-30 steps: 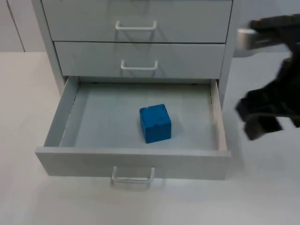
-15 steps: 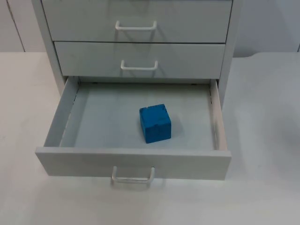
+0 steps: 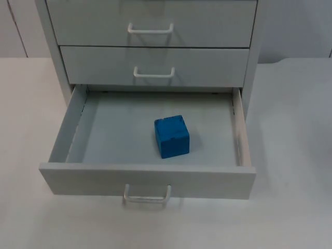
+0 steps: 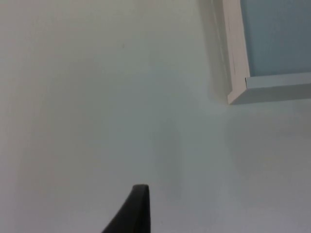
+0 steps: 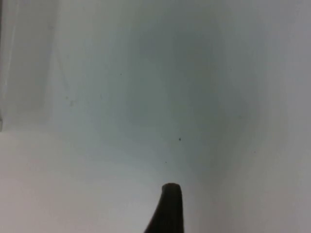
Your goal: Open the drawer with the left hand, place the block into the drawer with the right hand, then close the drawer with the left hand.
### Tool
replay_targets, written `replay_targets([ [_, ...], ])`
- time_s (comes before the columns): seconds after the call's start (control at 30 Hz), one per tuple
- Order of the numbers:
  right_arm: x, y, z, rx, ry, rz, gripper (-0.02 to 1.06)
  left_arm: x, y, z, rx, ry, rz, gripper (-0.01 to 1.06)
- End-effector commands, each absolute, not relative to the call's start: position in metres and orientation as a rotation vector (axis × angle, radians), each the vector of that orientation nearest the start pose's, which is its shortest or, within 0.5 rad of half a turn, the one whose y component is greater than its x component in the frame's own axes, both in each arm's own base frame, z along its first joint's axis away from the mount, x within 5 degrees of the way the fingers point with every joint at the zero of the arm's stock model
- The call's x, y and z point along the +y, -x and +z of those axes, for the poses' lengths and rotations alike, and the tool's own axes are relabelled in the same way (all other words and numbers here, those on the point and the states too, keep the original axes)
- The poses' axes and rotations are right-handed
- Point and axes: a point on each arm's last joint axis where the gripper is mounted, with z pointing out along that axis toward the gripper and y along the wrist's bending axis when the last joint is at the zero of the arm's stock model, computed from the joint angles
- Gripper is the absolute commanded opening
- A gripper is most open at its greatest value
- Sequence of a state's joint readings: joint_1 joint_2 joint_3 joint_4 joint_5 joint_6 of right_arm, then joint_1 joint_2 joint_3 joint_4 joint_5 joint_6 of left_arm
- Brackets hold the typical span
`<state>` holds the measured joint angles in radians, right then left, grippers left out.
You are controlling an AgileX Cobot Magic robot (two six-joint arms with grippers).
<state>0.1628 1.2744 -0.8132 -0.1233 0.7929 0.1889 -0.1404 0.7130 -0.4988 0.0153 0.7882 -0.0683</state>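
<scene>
The cabinet's bottom drawer (image 3: 148, 179) stands pulled out, its white handle (image 3: 147, 196) facing the table's front. A blue block (image 3: 171, 136) rests on the drawer floor, slightly right of centre and nearer the front panel. Nothing touches it. My left gripper (image 4: 138, 213) hangs over bare white table, apart from a front corner of the drawer (image 4: 240, 90). Over plain table top, away from the drawer, is my right gripper (image 5: 170, 208). Neither holds anything that I can see.
Two shut drawers with white handles, the middle one (image 3: 154, 72) and the upper one (image 3: 150, 28), sit above the open drawer. White table lies free on both sides and in front. A grey wall (image 3: 295, 26) stands behind.
One second ago the right arm was over the table right of the drawer; it has since withdrawn from the top view. The block and drawer have not moved.
</scene>
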Motion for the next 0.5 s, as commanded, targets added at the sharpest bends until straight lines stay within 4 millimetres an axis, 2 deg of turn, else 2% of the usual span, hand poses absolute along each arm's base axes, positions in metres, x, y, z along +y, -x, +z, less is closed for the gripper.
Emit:
replay_targets([
  [0.0, 0.0276, -0.2269, 0.2507, 2.733, 0.059, -0.054, 0.70, -0.0148, -0.1162, 0.2536, 2.492, -0.108, -0.060, 1.05],
  [0.47, 0.0264, -0.2234, 0.2505, 2.762, 0.057, -0.069, 0.70, -0.0162, -0.1172, 0.2525, 2.503, -0.101, -0.080, 1.04],
])
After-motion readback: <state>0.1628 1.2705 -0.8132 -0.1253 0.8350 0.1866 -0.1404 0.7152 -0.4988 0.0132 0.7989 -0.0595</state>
